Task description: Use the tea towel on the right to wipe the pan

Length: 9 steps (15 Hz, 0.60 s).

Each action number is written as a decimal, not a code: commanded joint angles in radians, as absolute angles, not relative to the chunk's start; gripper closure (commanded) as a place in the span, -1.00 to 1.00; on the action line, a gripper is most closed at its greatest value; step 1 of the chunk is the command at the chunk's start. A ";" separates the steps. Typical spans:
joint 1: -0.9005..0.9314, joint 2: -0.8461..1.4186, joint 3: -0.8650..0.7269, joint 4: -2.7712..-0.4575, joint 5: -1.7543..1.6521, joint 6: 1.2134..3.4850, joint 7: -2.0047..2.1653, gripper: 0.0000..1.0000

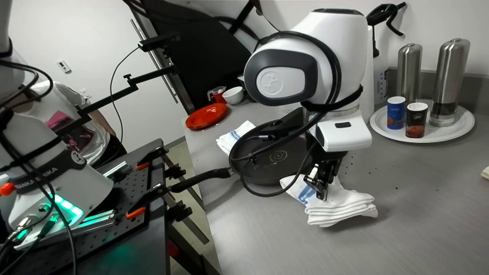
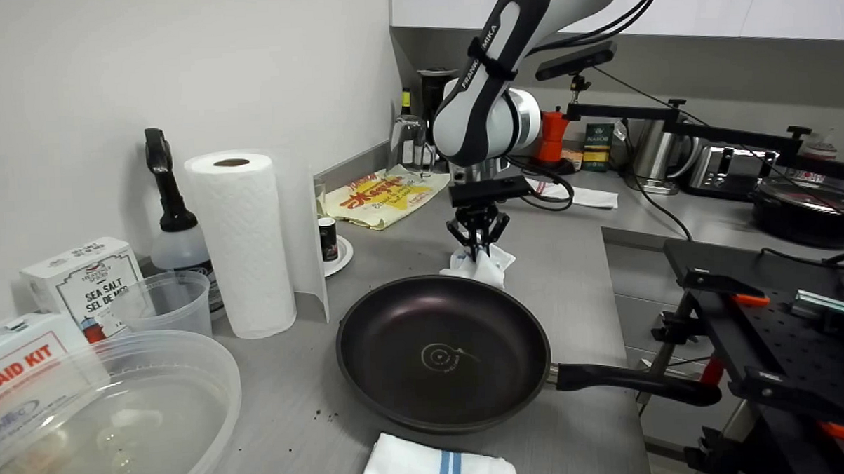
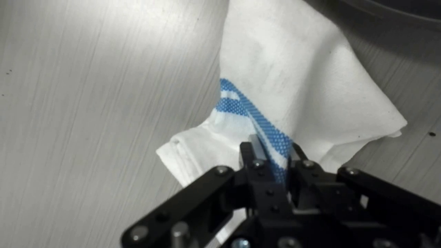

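My claw (image 3: 274, 155) is pinched together on a blue-striped fold of the white tea towel (image 3: 275, 58), the cloth caught between my fingers (image 3: 246, 155). The rest of the tea towel spreads creased to both sides, low over or on the grey surface (image 1: 259, 233); I cannot tell whether all of it touches down. In an exterior view I have it to the right of the pan (image 1: 263, 168) and nearer, its layered end out to the right, while the pan's handle (image 1: 200, 179) points left. In the wrist view a strip of surface shows between the tea towel and the pan's rim at the far right. In an exterior view the tea towel is beyond the pan's far rim, and a second towel (image 2: 416, 465), folded flat with blue stripes, lies just on the near side; a paper roll (image 2: 244, 257) stands to the left. Farther right of me, in an exterior view, a white plate (image 1: 464, 121) carries two tall steel cylinders (image 1: 450, 76), a blue canister (image 1: 396, 114) and a black canister (image 1: 416, 124).
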<state>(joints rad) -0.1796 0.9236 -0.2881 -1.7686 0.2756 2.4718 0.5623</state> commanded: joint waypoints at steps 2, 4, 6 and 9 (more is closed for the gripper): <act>-0.158 0.924 -0.299 -1.778 0.265 2.470 0.600 0.93; -0.153 0.920 -0.299 -1.780 0.263 2.464 0.604 0.58; -0.149 0.918 -0.300 -1.781 0.259 2.448 0.605 0.08; -0.143 0.919 -0.300 -1.777 0.250 2.422 0.602 -0.35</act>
